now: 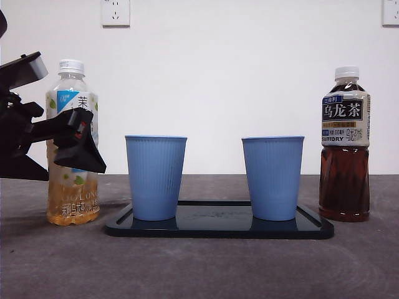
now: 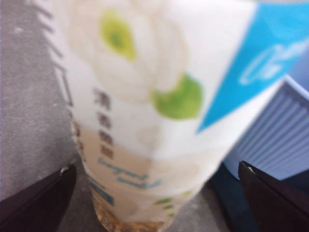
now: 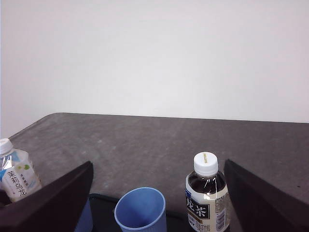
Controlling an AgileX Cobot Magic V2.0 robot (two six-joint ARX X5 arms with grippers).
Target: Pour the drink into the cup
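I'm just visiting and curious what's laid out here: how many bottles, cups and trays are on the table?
Bottles: 2, a pale tea bottle between the left gripper's open jaws, and a dark tea bottle.
Cups: 2, a blue cup and another blue cup, both standing on the tray.
Trays: 1, a black tray.
Total: 5

Dark tea bottle [image 1: 344, 144], at my 3 o'clock: label reads "乌龙茶", "SUNTORY". Pale tea bottle [image 1: 72, 143], 9 o'clock: "茉", "OOLONG".
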